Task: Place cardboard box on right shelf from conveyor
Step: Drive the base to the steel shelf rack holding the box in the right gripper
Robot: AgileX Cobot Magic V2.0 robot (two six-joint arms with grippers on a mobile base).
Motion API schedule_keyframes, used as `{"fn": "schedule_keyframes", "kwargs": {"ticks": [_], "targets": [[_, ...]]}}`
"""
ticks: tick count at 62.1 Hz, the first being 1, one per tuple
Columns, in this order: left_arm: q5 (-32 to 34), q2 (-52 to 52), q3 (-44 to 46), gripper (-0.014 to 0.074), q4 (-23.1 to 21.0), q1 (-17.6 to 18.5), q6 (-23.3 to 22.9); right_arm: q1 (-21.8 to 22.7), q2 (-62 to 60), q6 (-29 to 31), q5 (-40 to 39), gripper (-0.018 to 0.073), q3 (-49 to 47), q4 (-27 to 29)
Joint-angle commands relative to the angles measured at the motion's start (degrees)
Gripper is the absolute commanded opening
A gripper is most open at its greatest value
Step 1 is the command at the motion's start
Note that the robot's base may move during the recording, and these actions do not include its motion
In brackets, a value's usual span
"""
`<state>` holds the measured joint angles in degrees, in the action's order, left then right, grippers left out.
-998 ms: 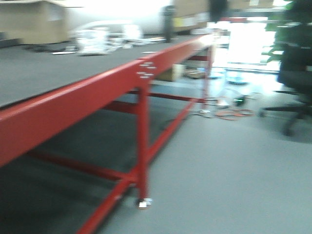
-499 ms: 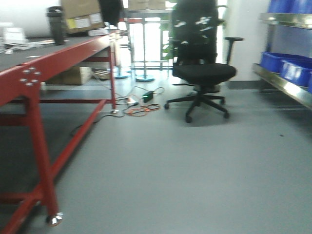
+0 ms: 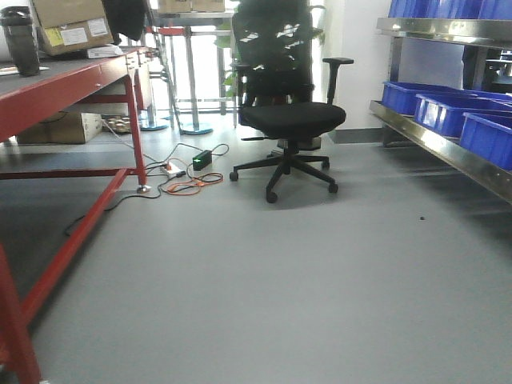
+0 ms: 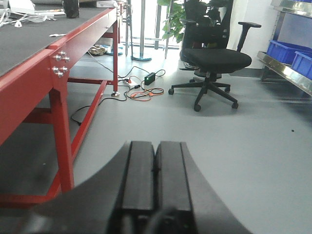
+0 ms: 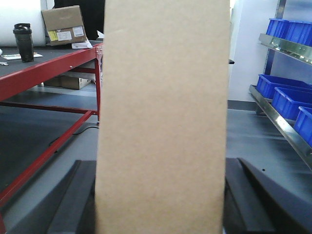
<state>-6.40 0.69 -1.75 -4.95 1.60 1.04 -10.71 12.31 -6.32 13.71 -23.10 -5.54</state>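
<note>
Cardboard box upright between the right jaws, seemingly in contact.

The cardboard box is filling the middle of the right wrist view, running off the top and bottom edges and covering the spot where the right gripper is meeting it. Its dark fingers are showing only at either side, blurred and cropped by the bottom edge. The left gripper is blurring towards its base and running off the bottom, and the conveyor is being cut by the left edge. The right shelf and blue bins are being cut by the front view's right edge. The labels on the parcel are showing too small to read
</note>
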Motion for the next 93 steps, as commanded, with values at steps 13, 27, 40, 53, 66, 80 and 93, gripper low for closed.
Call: {"fn": "schedule_keyframes", "kwargs": {"ticks": [13,27,40,53,66,80,93], "targets": [[4.7,0.3,0.2,-0.0119,-0.3,0.2,-0.2,0.3,0.6,0.6,-6.4,0.0041,-1.7,-0.9],[4.7,0.3,0.2,-0.0119,-0.3,0.2,-0.2,0.3,0.6,0.6,-6.4,0.0041,-1.7,-0.9],[4.7,0.3,0.2,-0.0119,-0.3,0.2,-0.2,0.3,0.6,0.6,-6.4,0.0041,-1.7,-0.9],[4.7,0.3,0.2,-0.0119,-0.3,0.2,-0.2,0.3,0.6,0.6,-6.4,0.0041,-1.7,-0.9],[4.7,0.3,0.2,-0.0119,-0.3,0.2,-0.2,0.3,0.6,0.6,-6.4,0.0041,-1.7,-0.9],[4.7,0.3,0.2,-0.0119,-0.3,0.2,-0.2,0.3,0.6,0.6,-6.4,0.0041,-1.7,-0.9],[4.7,0.3,0.2,-0.0119,-0.3,0.2,-0.2,0.3,0.6,0.6,-6.4,0.0041,-1.7,-0.9]]}}
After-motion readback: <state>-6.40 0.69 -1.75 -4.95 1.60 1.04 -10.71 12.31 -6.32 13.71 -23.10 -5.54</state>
